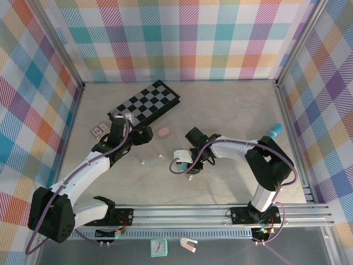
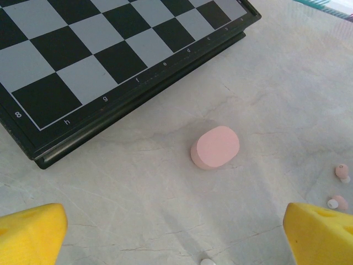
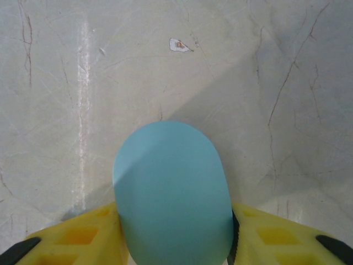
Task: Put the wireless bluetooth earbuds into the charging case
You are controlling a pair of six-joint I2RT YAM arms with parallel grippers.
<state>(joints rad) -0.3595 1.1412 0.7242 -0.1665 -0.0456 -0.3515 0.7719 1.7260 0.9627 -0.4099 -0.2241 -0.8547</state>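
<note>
Landmark: chessboard point(image 1: 146, 103), lying toward the far side of the desk point(image 1: 231, 110).

Just off the chessboard's near edge, flat on the desk and closed: pink case point(image 2: 215, 147), touched by nothing. Beside that case, on the side away from the chessboard: two pink buds point(image 2: 342, 171), loose on the desk, apart from each other and from the case. Farther from the chessboard, toward the arms: teal bud point(image 1: 142, 162) and white bud point(image 1: 161, 156), both loose on the desk, in no case.

Left tool point(image 2: 174, 221) spread wide, holding nothing, poised on the near side of the pink case, with yellow fingers point(image 2: 30, 232) well clear of it on either side.

Right tool point(image 3: 174, 221) narrowed around teal case point(image 3: 172, 187), well away from the chessboard, toward the arms and to the right. Case closed, set between the yellow pads point(image 3: 83, 237), one pad against it, a dark sliver at the other. Impossible to tell whether firmly gripped. Beyond the teal case, alone on the desk: pale bud point(image 3: 179, 44), colour unclear.

Far right of the chessboard, by the wall: teal cylinder point(image 1: 274, 131). Left of the chessboard's near corner: small cards point(image 1: 100, 129).
</note>
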